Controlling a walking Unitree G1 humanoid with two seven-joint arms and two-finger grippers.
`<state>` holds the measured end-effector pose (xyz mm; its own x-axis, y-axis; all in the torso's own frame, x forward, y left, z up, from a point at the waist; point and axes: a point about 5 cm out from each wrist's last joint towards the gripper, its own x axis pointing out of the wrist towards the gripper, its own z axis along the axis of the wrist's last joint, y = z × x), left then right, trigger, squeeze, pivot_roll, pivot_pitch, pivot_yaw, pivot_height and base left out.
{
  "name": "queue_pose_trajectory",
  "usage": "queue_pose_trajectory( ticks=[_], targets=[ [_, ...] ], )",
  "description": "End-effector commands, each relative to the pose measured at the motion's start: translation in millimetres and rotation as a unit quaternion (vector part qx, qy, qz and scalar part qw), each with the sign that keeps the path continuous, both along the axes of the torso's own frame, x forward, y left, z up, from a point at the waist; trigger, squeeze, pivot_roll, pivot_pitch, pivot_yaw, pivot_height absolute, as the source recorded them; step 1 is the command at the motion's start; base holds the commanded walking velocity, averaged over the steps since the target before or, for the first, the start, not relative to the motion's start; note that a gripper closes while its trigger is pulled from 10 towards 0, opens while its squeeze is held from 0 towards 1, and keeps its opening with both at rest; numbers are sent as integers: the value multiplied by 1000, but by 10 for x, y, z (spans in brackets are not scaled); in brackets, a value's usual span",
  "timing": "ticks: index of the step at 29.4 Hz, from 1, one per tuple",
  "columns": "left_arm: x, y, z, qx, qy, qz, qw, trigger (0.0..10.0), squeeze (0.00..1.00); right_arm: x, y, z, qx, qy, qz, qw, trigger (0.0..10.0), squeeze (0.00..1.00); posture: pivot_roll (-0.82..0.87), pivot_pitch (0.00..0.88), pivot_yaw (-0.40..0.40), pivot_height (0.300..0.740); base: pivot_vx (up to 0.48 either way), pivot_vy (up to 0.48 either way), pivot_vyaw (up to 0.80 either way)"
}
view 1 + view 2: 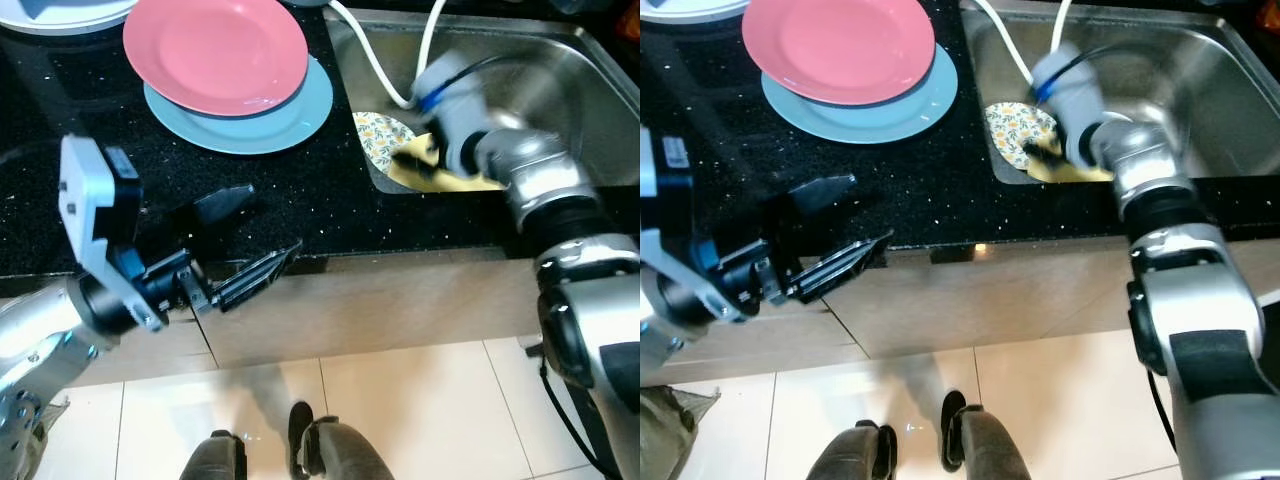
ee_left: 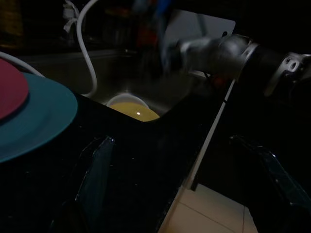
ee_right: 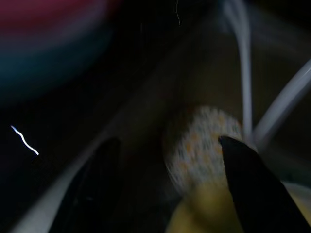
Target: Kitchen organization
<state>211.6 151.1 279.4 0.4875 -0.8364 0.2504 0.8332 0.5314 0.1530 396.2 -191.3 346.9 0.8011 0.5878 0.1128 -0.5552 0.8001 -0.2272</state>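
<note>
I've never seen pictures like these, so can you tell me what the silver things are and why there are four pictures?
The silver things are a robot's two arms. Each ends in a hand with two long black fingers. Two pictures come from cameras in the robot's head, looking down at a kitchen counter. The two dark pictures come from little cameras on its wrists.

On the black counter a pink plate sits on top of a blue plate. Beside them is a metal sink with a flowery dish and something yellow in it.

The right hand is over the sink, fingers open above the things in it with nothing between them. The left hand hovers open at the counter's front edge, holding nothing.
</note>
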Motion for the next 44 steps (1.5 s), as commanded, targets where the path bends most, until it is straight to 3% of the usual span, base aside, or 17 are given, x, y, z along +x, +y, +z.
queue_pose_trajectory(
  ticks=[1, 5, 7, 10, 11, 14, 16, 25, 28, 31, 32, 33, 34, 35, 37, 40, 44],
  targets=[
    [-6, -13, -17, 7, -3, -6, 1000, 10000, 0, -82, -63, 83, 43, -16, 32, 998, 10000, 0, 104, 176, -73, 740, 0, 0, 0],
    [48, -3, -11, 10, -15, 3, 1000, 10000, 0, -323, -148, 93, 134, -109, 79, 982, 10000, 0, 117, 145, -73, 740, 0, 0, 0],
    [80, 30, 2, 10, -23, 19, 1000, 10000, 0, -381, -55, 4, 190, -123, 96, 969, 10000, 0, 131, 125, -70, 740, 0, 0, 0],
    [108, 56, 8, 11, -28, 32, 999, 10000, 0, -415, 67, -77, 219, -124, 116, 961, 10000, 0, 142, 119, -73, 740, 0, 0, 0],
    [108, 56, 8, 11, -28, 32, 999, 10000, 0, -415, 67, -77, 219, -124, 116, 961, 10000, 0, 142, 119, -73, 740, 0, 0, 0],
    [154, 95, -33, 16, -31, 68, 997, 10000, 0, -426, 342, -216, 247, -112, 141, 952, 10000, 0, 165, 111, -79, 740, 0, 0, 733],
    [168, 102, -81, 17, -28, 85, 996, 10000, 0, -392, 442, -269, 265, -99, 145, 948, 10000, 0, 181, 104, -87, 740, 0, 0, 800],
    [262, 85, -223, 9, -15, 147, 989, 10000, 0, -394, 637, -360, 270, -88, 143, 948, 10000, 0, 209, 103, -95, 740, 0, 0, 800],
    [277, 19, -281, 0, -5, 151, 989, 10000, 0, -393, 818, -398, 233, -94, 128, 959, 10000, 0, 214, 106, -94, 740, 0, 0, 800],
    [277, 19, -281, 0, -5, 151, 989, 10000, 0, -393, 818, -398, 233, -94, 128, 959, 10000, 0, 214, 106, -94, 740, 0, 0, 800],
    [280, 4, -296, 1, -4, 154, 988, 10000, 0, -382, 870, -408, 209, -97, 118, 966, 10000, 0, 216, 104, -94, 740, 0, 0, 0],
    [309, 23, -322, 7, -2, 172, 985, 10000, 0, -350, 944, -445, 142, -102, 98, 980, 10000, 0, 218, 103, -95, 740, 0, 0, 0],
    [309, 23, -322, 7, -2, 172, 985, 10000, 0, -350, 944, -445, 142, -102, 98, 980, 10000, 0, 218, 103, -95, 740, 0, 0, 0],
    [334, 48, -337, 10, -3, 187, 982, 10000, 0, -314, 998, -487, 76, -109, 76, 988, 10000, 0, 220, 102, -96, 740, 0, 0, 0],
    [373, 129, -327, 14, -9, 215, 976, 10000, 0, -259, 1086, -517, -16, -128, 48, 990, 10000, 0, 222, 102, -97, 740, 0, 0, 0],
    [380, 185, -314, 18, -15, 230, 973, 10000, 0, -213, 1169, -518, -81, -144, 33, 986, 10000, 0, 229, 105, -101, 740, 0, 0, 0],
    [375, 211, -321, 22, -15, 237, 971, 10000, 0, -177, 1193, -521, -108, -147, 20, 983, 10000, 0, 234, 108, -110, 740, 0, 0, 0]
  ],
)
